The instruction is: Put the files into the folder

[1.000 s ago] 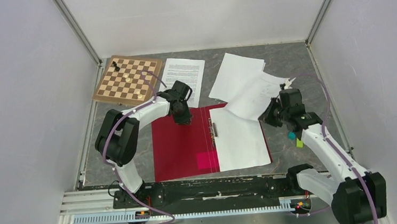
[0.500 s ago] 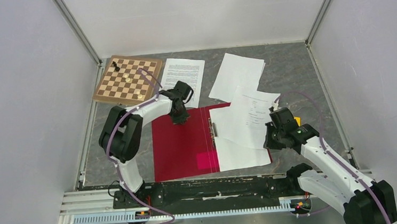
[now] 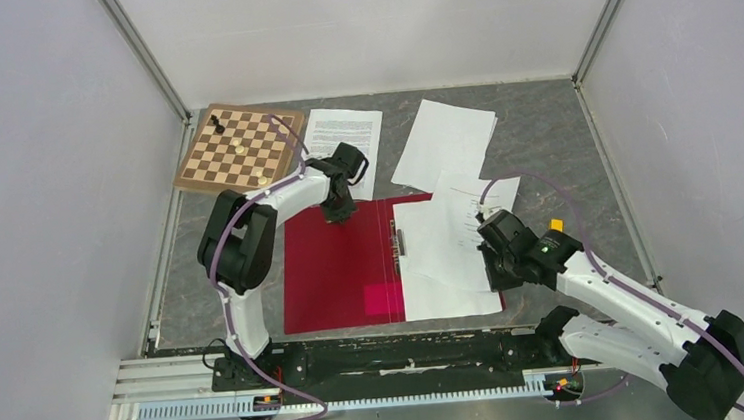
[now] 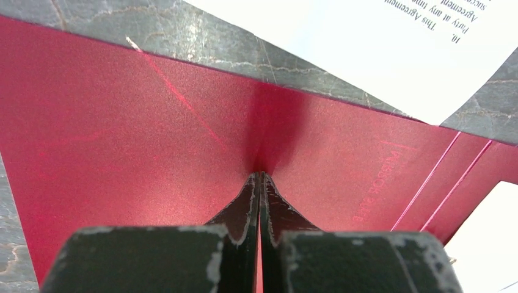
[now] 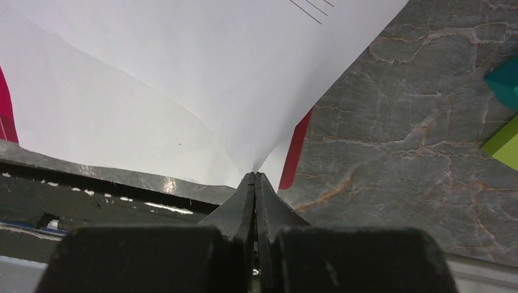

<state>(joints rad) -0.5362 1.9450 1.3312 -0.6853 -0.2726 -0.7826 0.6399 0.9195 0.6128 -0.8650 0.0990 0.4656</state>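
The red folder [image 3: 338,273] lies open at the table's middle, with a pink patch [image 3: 387,299] and a metal clip [image 3: 399,240] at its spine. One blank white sheet [image 3: 450,292] lies on its right half. My right gripper [image 3: 494,264] is shut on the corner of a printed sheet [image 3: 458,225] and holds it slanted over that half; the pinch shows in the right wrist view [image 5: 255,174]. My left gripper [image 3: 338,213] is shut, its tips pressed down on the folder's left flap [image 4: 122,134] near the far edge.
A printed sheet [image 3: 343,140] and a blank stack [image 3: 447,136] lie on the grey table behind the folder. A chessboard [image 3: 240,147] with a few pieces sits at the back left. Small teal [image 5: 504,82] and green [image 5: 504,143] blocks lie right of the folder.
My right gripper has carried the printed sheet nearer, over the folder's right half. My left gripper has shifted slightly toward the folder's far edge.
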